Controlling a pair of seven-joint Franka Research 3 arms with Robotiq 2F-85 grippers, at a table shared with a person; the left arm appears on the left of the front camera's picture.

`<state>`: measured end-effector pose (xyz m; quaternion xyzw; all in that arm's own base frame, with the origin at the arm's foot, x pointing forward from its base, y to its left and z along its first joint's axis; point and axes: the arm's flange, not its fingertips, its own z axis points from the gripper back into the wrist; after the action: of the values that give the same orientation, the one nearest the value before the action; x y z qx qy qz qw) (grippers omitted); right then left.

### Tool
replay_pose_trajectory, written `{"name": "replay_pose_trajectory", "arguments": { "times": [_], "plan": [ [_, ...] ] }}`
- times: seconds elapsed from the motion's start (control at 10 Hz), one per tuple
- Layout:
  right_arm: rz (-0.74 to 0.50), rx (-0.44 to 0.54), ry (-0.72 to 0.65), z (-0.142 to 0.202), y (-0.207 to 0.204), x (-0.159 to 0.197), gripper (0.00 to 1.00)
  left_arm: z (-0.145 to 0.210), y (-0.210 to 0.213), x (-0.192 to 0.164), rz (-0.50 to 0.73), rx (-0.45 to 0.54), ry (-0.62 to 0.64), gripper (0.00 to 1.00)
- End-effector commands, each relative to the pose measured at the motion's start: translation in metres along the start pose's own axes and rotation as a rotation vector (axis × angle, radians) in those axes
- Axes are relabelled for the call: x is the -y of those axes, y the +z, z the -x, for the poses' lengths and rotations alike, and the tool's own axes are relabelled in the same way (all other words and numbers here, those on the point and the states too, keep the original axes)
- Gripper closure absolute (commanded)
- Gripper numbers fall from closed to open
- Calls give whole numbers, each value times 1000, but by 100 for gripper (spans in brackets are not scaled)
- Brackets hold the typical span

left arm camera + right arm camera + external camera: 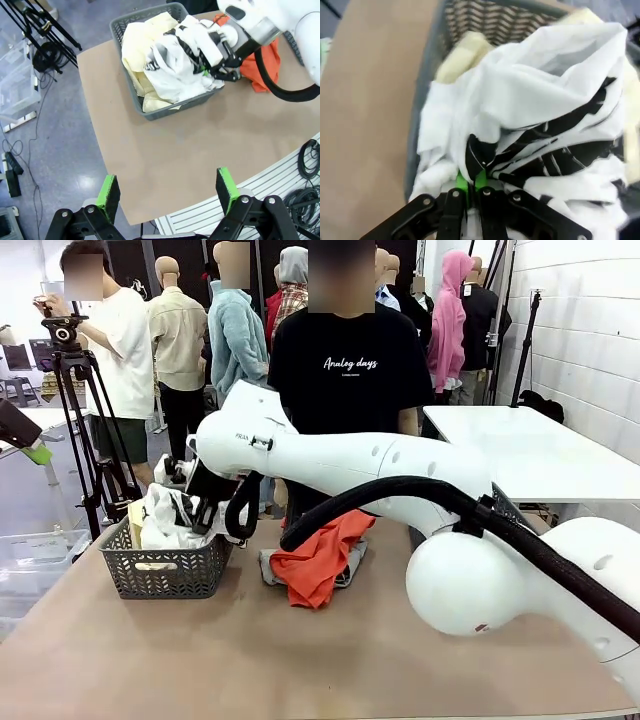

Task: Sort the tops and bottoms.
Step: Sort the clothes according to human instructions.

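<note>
The right end effector (470,184) is shut tight on the white cloth (545,95). A fold of the cloth is pinched between the green pads (462,181). The right arm reaches across the desk (300,660) to the basket (165,575) on the robot's left side. The white cloth has black marks on it. It sits bunched up in the basket, on top of the yellow cloth (137,50). The yellow cloth lies in the basket too, up against its walls.

The orange-red cloth (318,562) lies in a heap on the desk, just beside the basket, near the middle. The grey cloth (266,566) lies under it and peeks out at the sides.

The left end effector (167,192) hangs up above the edge of the desk, well apart from the basket. Its two fingers (108,192) are wide apart and hold nothing.

A person (340,380) stands at the far side of the desk.
</note>
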<state>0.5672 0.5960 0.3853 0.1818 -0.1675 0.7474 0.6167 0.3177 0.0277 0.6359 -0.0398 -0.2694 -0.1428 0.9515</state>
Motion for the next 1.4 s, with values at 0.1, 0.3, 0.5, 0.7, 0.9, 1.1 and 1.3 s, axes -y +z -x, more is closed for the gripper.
{"name": "replay_pose_trajectory", "arguments": {
  "times": [0.1, 0.3, 0.5, 0.7, 0.9, 1.1, 1.3],
  "plan": [
    [-141, 14, 60, -55, -46, 115, 100, -2, 1, 0, -7, -2, -1, 0],
    [-147, 14, 89, -64, -51, 120, 100, -2, 1, 0, -7, -2, -1, 0],
    [-95, 33, 117, -70, -42, 113, 100, -2, 1, 0, -7, -2, -1, 0],
    [-25, 51, 149, -76, -24, 100, 72, -2, 1, 0, -7, -2, -1, 0],
    [51, 42, 173, -84, -5, 88, 32, -2, 1, 0, -7, -2, -1, 0],
    [90, 32, 183, -90, 10, 82, 0, -2, 1, 0, -7, -2, -1, 0],
    [126, 30, 185, -91, 21, 76, 0, -2, 1, 0, -7, -2, -1, 0]
  ]
}}
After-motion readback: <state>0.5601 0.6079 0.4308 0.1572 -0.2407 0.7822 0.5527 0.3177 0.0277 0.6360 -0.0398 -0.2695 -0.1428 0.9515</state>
